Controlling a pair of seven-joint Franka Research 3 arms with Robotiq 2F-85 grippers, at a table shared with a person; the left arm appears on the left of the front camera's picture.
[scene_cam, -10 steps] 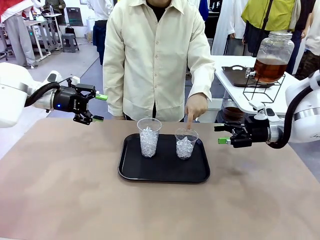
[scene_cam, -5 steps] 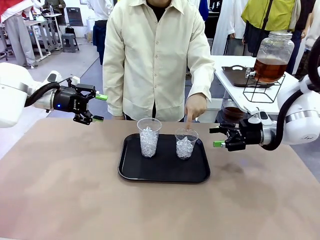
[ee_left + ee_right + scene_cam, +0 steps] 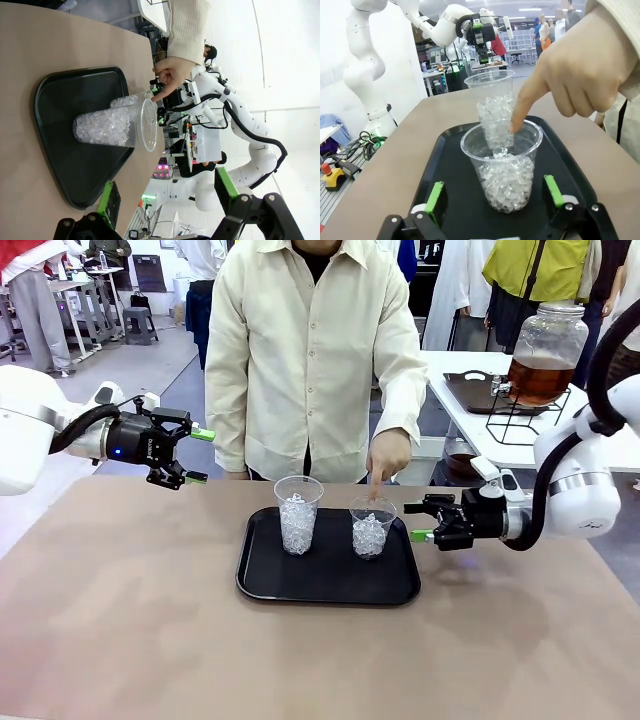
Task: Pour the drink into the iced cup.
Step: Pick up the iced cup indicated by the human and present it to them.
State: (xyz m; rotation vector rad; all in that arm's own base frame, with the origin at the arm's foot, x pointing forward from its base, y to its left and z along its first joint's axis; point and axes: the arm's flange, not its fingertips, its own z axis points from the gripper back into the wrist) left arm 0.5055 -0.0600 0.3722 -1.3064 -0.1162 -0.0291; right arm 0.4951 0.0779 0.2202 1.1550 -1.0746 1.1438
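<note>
Front view, and my right arm [image 3: 575, 485] reaches in level from the right, wrist horizontal. My right jaws stand wide apart just past the right edge of the black tray [image 3: 330, 590], aimed at the shorter iced cup [image 3: 372, 528]. A person's hand [image 3: 390, 452] points a forefinger down at that cup's rim. Right wrist view: the cup sits framed between my green pads [image 3: 436, 197], untouched. My left arm [image 3: 30, 430] hangs over the counter [image 3: 120, 620] at far left, left jaws apart, empty. The drink [image 3: 538, 380] sits amber in a glass jar [image 3: 548, 330] on the table behind, well apart.
</note>
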